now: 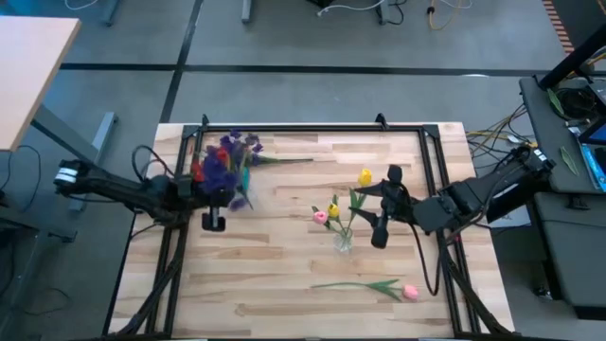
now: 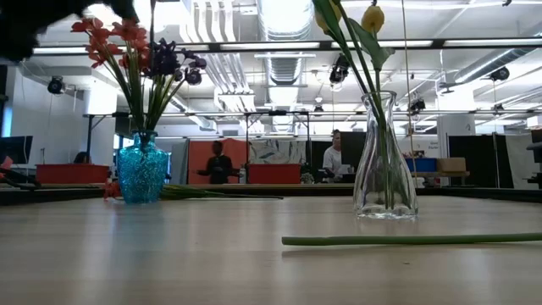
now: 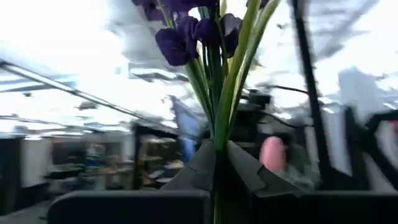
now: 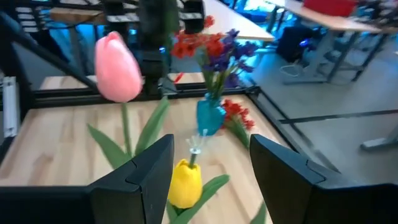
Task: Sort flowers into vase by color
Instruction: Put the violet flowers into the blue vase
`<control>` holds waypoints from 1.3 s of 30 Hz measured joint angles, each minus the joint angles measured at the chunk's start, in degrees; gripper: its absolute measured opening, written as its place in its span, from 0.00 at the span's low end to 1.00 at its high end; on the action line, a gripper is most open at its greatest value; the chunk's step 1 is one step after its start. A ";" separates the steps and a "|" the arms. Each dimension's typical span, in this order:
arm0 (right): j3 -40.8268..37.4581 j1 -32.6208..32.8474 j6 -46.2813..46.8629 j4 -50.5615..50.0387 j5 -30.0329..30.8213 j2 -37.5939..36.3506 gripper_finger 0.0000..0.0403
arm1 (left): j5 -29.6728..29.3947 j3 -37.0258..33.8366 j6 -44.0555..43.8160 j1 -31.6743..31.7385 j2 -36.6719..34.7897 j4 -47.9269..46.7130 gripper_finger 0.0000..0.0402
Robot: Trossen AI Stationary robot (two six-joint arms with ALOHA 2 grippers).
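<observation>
Left arm lowering a purple flower into the blue vase

The left gripper (image 3: 214, 165) is clenched on a purple flower (image 3: 186, 37) stem, above the blue vase (image 2: 141, 174) at the table's far left, which already holds red and purple blooms. Judged best: keep the stem upright and centred over the neck, lower steadily, release only once seated. The right gripper (image 4: 208, 174) waits with fingers spread by the clear vase (image 2: 385, 161) with its pink tulip (image 4: 117, 68) and two yellow tulips (image 4: 185, 183); another pink tulip (image 1: 409, 292) lies near right.
</observation>
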 joint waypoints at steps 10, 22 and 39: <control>-0.20 -0.78 -2.14 0.02 -2.25 -0.04 0.50 | -16.66 -10.15 16.38 -0.11 2.15 12.67 0.00; -0.26 -1.09 -3.01 0.00 -1.25 0.24 0.50 | -24.60 -10.79 16.48 -0.07 1.75 13.03 0.00; -0.26 -5.83 -2.97 -0.28 -1.17 0.17 0.50 | -28.86 -10.44 24.41 5.25 1.26 18.53 0.00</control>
